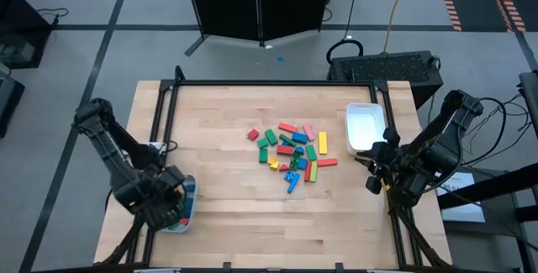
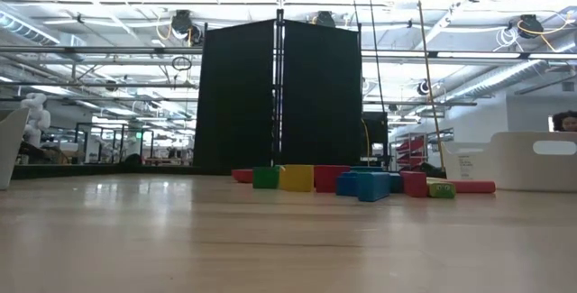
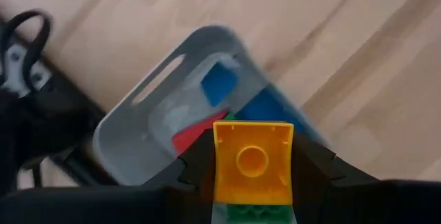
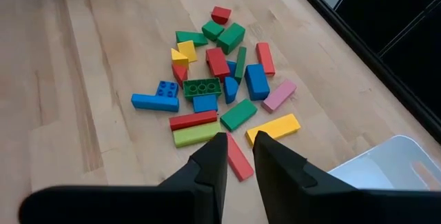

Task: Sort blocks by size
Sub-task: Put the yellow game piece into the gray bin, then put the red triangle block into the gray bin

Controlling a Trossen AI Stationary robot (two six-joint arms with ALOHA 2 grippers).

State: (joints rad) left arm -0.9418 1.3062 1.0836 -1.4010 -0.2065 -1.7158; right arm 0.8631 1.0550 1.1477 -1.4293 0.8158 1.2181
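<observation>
Currently left gripper (image 3: pixel 252 182) jaws grasp a yellow block (image 3: pixel 252 162) over the tray (image 1: pixel 190 196), lower left. Centre above the tray, then release. Right gripper (image 4: pixel 239 156) jaws nearly closed, empty; pile (image 1: pixel 292 151) mid-frame.

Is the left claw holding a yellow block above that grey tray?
Yes, the left gripper clamps a yellow block directly over the grey tray.

Two trays (image 1: pixel 363 128), about twenty-five blocks (image 1: pixel 290 150)
</observation>
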